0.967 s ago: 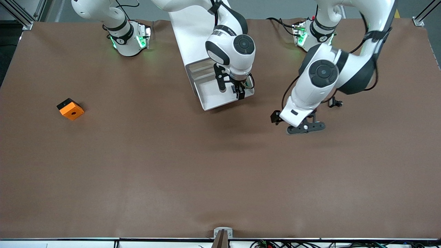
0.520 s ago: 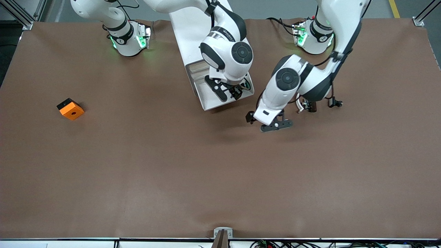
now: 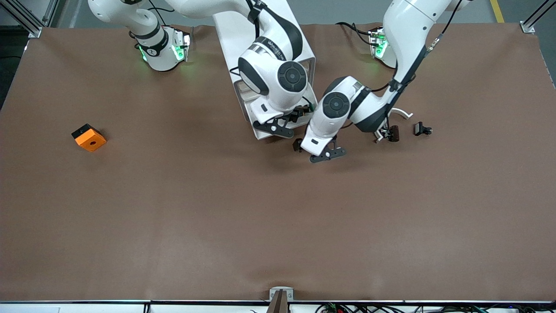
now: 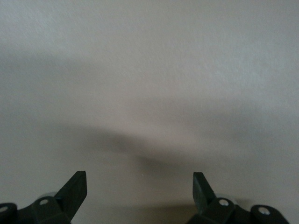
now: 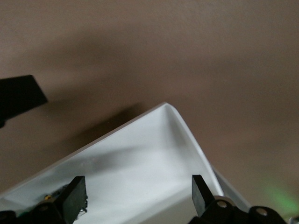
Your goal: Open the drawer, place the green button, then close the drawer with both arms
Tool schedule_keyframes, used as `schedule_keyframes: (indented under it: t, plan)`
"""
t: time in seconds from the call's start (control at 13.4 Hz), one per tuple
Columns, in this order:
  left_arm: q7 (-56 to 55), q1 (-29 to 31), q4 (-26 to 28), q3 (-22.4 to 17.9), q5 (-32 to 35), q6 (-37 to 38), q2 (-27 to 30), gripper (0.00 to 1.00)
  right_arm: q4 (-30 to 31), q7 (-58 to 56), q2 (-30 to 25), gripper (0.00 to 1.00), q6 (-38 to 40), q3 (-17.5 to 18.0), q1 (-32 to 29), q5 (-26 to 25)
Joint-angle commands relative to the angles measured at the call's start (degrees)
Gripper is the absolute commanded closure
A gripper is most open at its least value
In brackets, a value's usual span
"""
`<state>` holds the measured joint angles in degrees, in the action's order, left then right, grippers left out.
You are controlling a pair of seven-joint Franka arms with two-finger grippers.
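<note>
The white drawer (image 3: pixel 259 131) stands pulled out of its cabinet (image 3: pixel 243 30), its front toward the front camera. My right gripper (image 3: pixel 278 126) hangs open over the drawer's front corner; in the right wrist view the right gripper (image 5: pixel 139 189) has nothing between its fingers and the drawer's inner wall (image 5: pixel 140 154) below them. The button is hidden under the right hand in the front view. A small dark bit (image 5: pixel 49 199) lies in the drawer by one fingertip; I cannot tell what it is. My left gripper (image 3: pixel 323 154) is open and empty over bare table beside the drawer front, as the left wrist view shows (image 4: pixel 140 186).
An orange cube (image 3: pixel 88 137) with a hole lies toward the right arm's end of the table. Small black-brown parts (image 3: pixel 393 133) (image 3: pixel 421 129) and a white C-shaped ring (image 3: pixel 402 112) lie toward the left arm's end.
The left arm has swung from near the black-brown parts toward the drawer's front. The right hand has tilted and shifted toward the drawer's front edge. Both grippers stay open.
</note>
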<state>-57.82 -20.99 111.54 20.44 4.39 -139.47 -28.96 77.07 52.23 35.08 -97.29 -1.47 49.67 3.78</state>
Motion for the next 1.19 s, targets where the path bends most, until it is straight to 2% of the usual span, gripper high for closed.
schedule_keyframes:
  t: [0.0, 0.15, 0.37, 0.59, 0.97, 1.12]
  plan:
    - [-2.5, -0.3, -0.1, 0.7, -0.6, -0.2, -0.8, 0.0, 0.1, -14.8, -1.9, 0.0, 0.7, 0.0, -2.4, -4.5]
    - [-4.1, -0.4, -0.3, 2.1, -0.6, -0.2, -2.4, 0.0, 0.1, -24.0, -1.9, 0.0, 0.3, 0.0, -3.5, -8.1]
    - [-6.3, -0.4, -0.4, 4.0, -0.7, 0.0, -3.1, 0.0, -0.2, -30.9, -2.0, 0.0, -0.1, -0.1, -7.2, -8.3]
    - [-13.9, -0.5, -0.6, 7.1, -0.6, 0.3, -2.8, 0.0, -0.9, -37.0, -2.1, 0.0, -0.3, -0.1, -11.2, -8.2]
    - [-19.3, -0.6, -0.6, 10.3, -0.6, 0.3, -3.6, 0.0, -0.9, -48.3, -2.1, 0.0, -0.7, 0.1, -20.4, -7.7]
    - [-21.3, -2.5, -0.5, 10.6, -0.7, 0.3, -4.0, 0.0, -0.8, -54.5, -2.8, 0.0, -0.8, 0.1, -24.6, -7.6]
